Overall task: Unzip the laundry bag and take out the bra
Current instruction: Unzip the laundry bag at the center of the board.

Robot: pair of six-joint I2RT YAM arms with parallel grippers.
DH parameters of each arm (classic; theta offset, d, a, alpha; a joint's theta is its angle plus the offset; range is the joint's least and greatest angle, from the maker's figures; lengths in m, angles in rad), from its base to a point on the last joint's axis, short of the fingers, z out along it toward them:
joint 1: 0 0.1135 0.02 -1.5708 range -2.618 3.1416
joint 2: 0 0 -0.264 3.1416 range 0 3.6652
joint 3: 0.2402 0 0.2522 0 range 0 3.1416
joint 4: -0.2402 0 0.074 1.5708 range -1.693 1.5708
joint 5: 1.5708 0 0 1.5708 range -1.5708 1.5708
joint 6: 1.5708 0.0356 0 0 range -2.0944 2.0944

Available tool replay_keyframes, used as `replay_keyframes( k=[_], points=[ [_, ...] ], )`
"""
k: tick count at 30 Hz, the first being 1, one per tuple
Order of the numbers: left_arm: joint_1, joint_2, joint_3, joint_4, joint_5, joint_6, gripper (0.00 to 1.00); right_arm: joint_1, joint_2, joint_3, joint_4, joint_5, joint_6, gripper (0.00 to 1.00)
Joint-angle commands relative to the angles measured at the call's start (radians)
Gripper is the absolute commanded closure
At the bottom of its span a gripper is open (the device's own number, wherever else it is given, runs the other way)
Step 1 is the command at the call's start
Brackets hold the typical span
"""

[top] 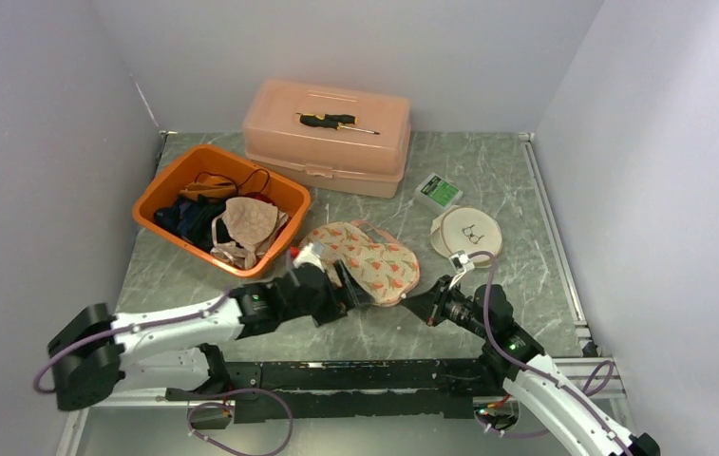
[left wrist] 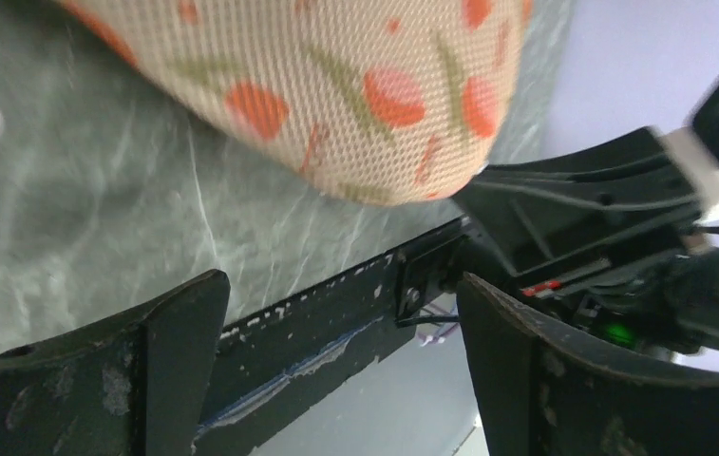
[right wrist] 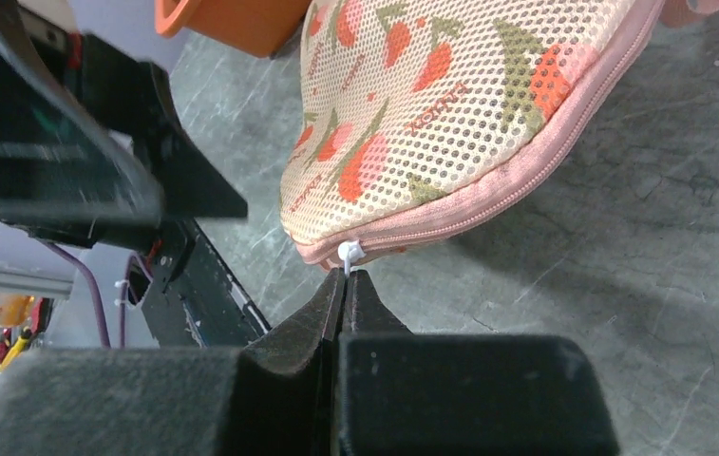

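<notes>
Laundry bag [top: 367, 264], cream mesh printed with orange-red fruit, lies on the green marbled table [top: 526, 247] just beyond the two grippers, roughly mid-table. Its pink zipper [right wrist: 488, 204] looks closed along the edge that shows.

Nearest the bases, the left gripper [left wrist: 341, 294] sits at the bag's near-left side with its fingers spread wide. Nothing is between them, and in the left wrist view the bag's rounded edge hangs clear of both fingers. From above, this gripper [top: 341, 285] is right against the bag's near edge.

The right gripper [right wrist: 346, 280] reaches in from the right at the bag's near-right end. Its fingers are pressed flat together, with the small white zip pull [right wrist: 348, 254] pinched at their very tips where the zipper track ends. From above, the gripper [top: 431, 306] is just beside the bag's corner.

Farther back on the left stands an orange bin [top: 170, 179] holding a beige garment [top: 249, 223] and dark clothes [top: 189, 220]. To the right lies a round white item with a spectacles design [top: 467, 233], and beyond it a green-and-white packet [top: 439, 191].

At the far wall sits a peach plastic box [top: 329, 152], and a black-and-yellow screwdriver [top: 336, 121] rests on its lid.
</notes>
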Motion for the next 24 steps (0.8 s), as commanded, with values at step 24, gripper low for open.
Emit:
replay_keyframes(
  k=[24],
  points=[
    [-0.319,0.135,-0.068,0.305,-0.464,-0.337,0.06,0.098,0.013,0.015,0.067,0.019,-0.004,1.00]
  ],
)
